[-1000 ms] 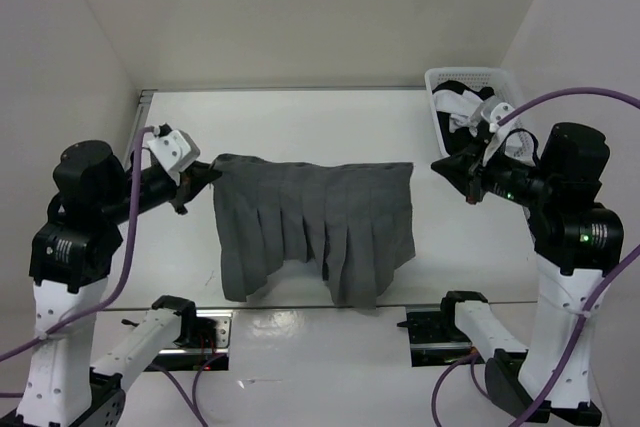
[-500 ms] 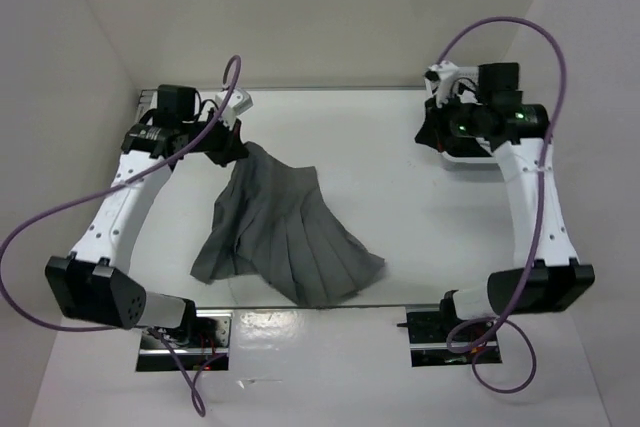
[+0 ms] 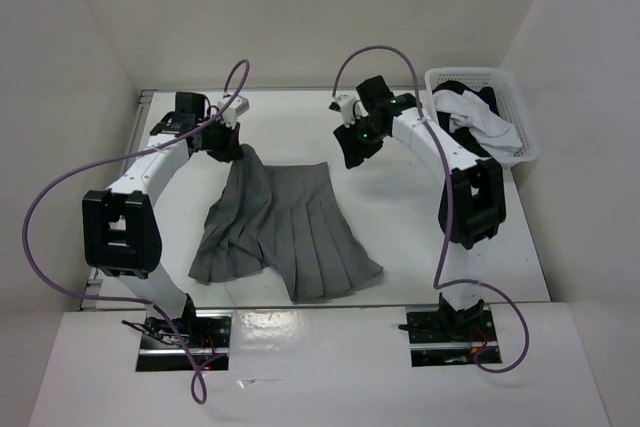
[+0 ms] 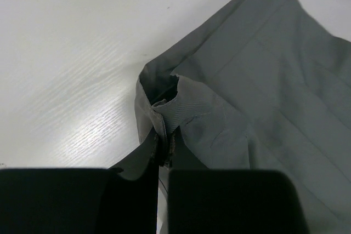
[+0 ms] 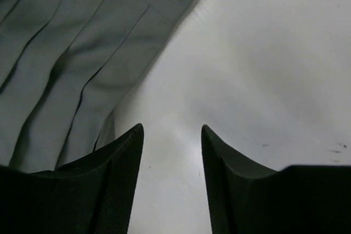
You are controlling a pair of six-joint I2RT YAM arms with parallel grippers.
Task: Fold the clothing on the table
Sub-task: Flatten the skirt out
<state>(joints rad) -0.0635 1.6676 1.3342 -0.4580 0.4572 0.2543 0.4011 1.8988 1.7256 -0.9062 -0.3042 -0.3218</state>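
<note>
The clothing, a grey pleated skirt [image 3: 290, 227], lies fanned out on the white table [image 3: 420, 237], left of the middle. My left gripper [image 3: 232, 150] is at the skirt's far left corner. In the left wrist view, this gripper [image 4: 163, 154] is shut on a bunched bit of the skirt's [image 4: 263, 80] waistband. My right gripper [image 3: 351, 154] hangs just right of the skirt's far right corner. The right wrist view shows it [image 5: 171, 132] open over bare table [image 5: 263, 53], with the skirt's edge [image 5: 71, 53] to its left and nothing between the fingers.
A white lattice basket [image 3: 517, 117] stands at the far right with a white-and-black garment [image 3: 470, 112] in it. A thin metal rail [image 3: 140, 112] runs along the table's left edge. Purple cables arch over both arms.
The skirt went from a wide spread to a narrower fan on the table. My right gripper swung left from the basket to the skirt's far right corner and opened. The left stays shut on the skirt.
</note>
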